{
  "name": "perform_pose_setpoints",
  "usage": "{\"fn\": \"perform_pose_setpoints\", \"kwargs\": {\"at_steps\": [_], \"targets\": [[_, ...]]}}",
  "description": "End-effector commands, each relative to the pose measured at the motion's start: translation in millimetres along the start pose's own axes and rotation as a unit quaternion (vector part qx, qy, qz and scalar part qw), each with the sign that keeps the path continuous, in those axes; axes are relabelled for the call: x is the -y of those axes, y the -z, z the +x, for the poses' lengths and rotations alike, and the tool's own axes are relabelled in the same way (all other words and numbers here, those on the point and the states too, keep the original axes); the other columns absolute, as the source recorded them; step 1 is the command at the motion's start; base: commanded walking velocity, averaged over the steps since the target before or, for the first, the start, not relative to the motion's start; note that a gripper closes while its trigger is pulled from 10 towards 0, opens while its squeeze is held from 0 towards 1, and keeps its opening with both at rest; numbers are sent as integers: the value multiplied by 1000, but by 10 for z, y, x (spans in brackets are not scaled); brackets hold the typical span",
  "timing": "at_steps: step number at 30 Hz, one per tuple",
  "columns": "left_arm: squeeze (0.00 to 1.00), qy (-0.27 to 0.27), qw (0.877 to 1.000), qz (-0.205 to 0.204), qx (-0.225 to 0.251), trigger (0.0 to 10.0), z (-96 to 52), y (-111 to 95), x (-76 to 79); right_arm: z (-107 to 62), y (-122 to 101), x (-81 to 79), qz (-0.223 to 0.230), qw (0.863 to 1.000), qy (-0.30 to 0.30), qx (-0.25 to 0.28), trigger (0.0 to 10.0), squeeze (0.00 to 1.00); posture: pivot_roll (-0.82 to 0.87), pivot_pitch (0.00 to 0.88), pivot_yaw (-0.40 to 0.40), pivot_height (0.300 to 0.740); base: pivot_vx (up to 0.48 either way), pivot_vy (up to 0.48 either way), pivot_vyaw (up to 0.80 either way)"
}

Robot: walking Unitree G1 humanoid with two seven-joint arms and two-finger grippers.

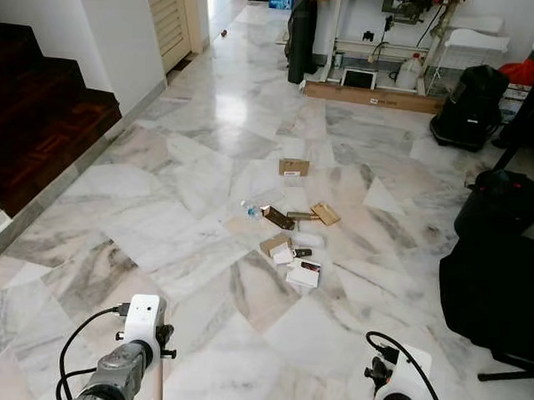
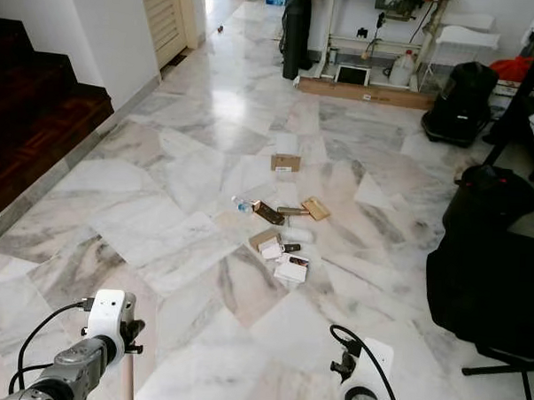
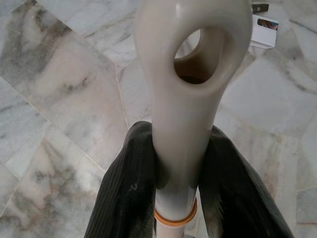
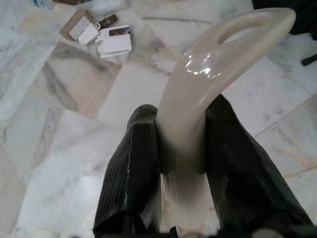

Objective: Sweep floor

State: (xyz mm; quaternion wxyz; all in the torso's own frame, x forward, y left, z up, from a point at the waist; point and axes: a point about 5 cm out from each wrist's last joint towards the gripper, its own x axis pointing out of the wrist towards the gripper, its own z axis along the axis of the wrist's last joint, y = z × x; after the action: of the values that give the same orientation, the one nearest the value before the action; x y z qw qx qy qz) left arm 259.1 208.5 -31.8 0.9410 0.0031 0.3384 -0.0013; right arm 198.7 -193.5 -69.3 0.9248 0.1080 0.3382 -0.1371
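The marble floor [image 1: 160,213] stretches ahead with its litter unswept: a loose cluster of cardboard pieces, white cards and small wrappers [image 1: 292,245] lies in the middle of the room, well ahead of the robot, and one separate cardboard box [image 1: 293,167] sits a little farther on. Nothing looks gathered into a pile yet, so the sweeping seems barely begun. The left gripper [image 3: 181,186] pinches a cream handle with a hanging hole [image 3: 190,89], probably the broom's. The right gripper [image 4: 181,163] is clamped on a curved cream handle [image 4: 218,64], perhaps a dustpan's, though neither tool's working end can be seen. Both tools are in hand; the approach and the sweeping remain.
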Motion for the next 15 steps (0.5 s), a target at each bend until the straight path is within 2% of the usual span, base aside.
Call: {"fn": "perform_pose_setpoints", "kwargs": {"at_steps": [1, 15], "targets": [[0, -5, 1000, 11, -4, 10000, -11, 12, -53, 12, -24, -180, 15, 999, -28, 6, 10000, 0, 53, 0, 16, 740, 311, 0, 0], [0, -1, 1000, 10, -3, 10000, -10, 18, -33, 6, -9, -148, 11, 1000, -28, 4, 10000, 0, 57, 0, 4, 740, 311, 0, 0]]}}
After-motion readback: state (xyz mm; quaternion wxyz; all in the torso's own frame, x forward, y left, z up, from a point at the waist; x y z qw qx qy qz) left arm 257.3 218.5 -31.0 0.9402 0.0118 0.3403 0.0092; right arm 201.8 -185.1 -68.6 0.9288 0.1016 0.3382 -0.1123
